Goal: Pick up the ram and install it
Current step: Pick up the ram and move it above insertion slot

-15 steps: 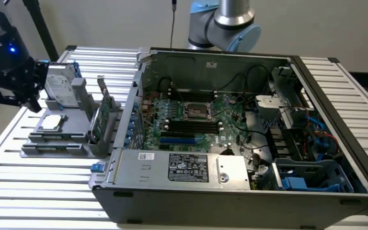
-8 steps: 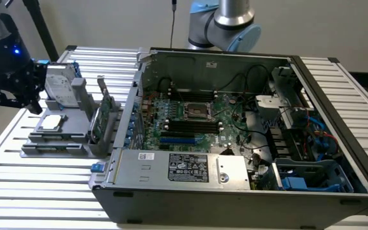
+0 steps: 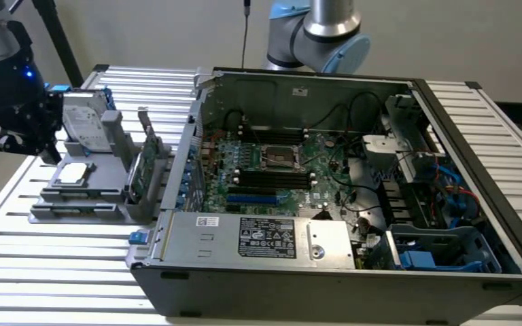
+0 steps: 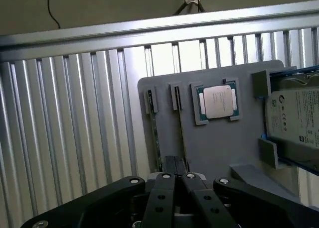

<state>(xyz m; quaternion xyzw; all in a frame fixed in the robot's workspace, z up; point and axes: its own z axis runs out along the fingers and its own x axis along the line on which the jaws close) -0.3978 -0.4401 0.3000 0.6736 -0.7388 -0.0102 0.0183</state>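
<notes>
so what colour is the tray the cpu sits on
Plain grey tray, clearest in the wrist view.

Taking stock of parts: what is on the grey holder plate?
A processor, a hard drive, and two thin boards standing on edge in slots. The claw covers the boards' near ends.

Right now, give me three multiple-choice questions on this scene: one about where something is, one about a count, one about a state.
1. The grey holder sits: A) to the exterior view's left of the computer case B) inside it C) to its right.
2. How many processor chips lie on the holder? A) none B) one C) three.
3. The tool is: A) wide open B) shut C) holding a cable.
Answers: A, the holder stands outside the case on that side; B, a single chip shows; B, its jaws are pressed together.
</notes>
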